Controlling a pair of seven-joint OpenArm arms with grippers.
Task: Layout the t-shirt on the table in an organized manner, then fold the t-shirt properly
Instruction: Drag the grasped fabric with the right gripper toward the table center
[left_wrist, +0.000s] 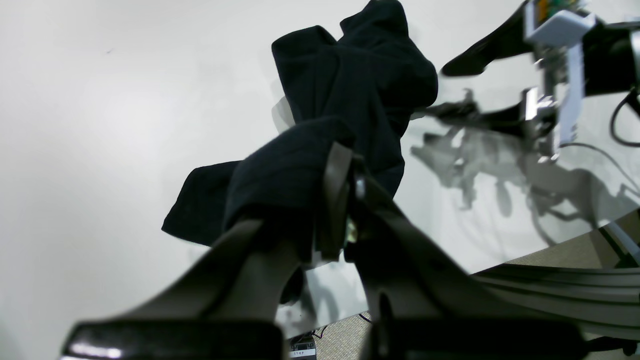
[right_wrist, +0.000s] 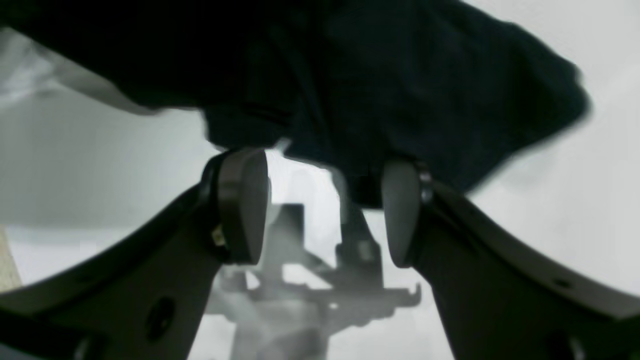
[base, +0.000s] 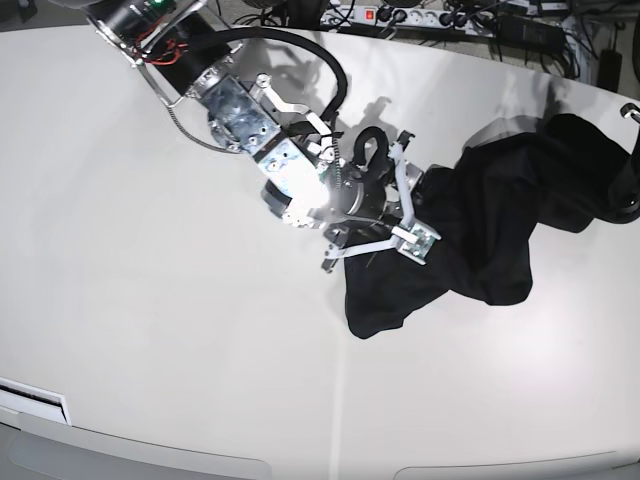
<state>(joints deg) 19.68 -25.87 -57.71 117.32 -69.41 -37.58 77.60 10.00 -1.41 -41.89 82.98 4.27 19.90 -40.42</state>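
Left gripper (left_wrist: 325, 220), left wrist view: clenched on a fold of shirt (left_wrist: 350, 85), which trails crumpled over the table (left_wrist: 100, 125). Right wrist view: right gripper (right_wrist: 320, 210) spread wide, empty, at the hem. Base view: shirt bunched right of centre. Risk: closing on doubled layers would drag the bunch, not spread it.

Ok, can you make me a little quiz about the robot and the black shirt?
1. True or false: the t-shirt lies flat and neatly spread on the table.
2. Which gripper is pinching the shirt? A) the left gripper B) the right gripper C) neither
3. Fill in: the right gripper's jaws stand ____ beside the cloth.

Key:
1. False. It is crumpled in a heap.
2. A. It is shut on a fold of the cloth.
3. Open. Nothing sits between its fingers.
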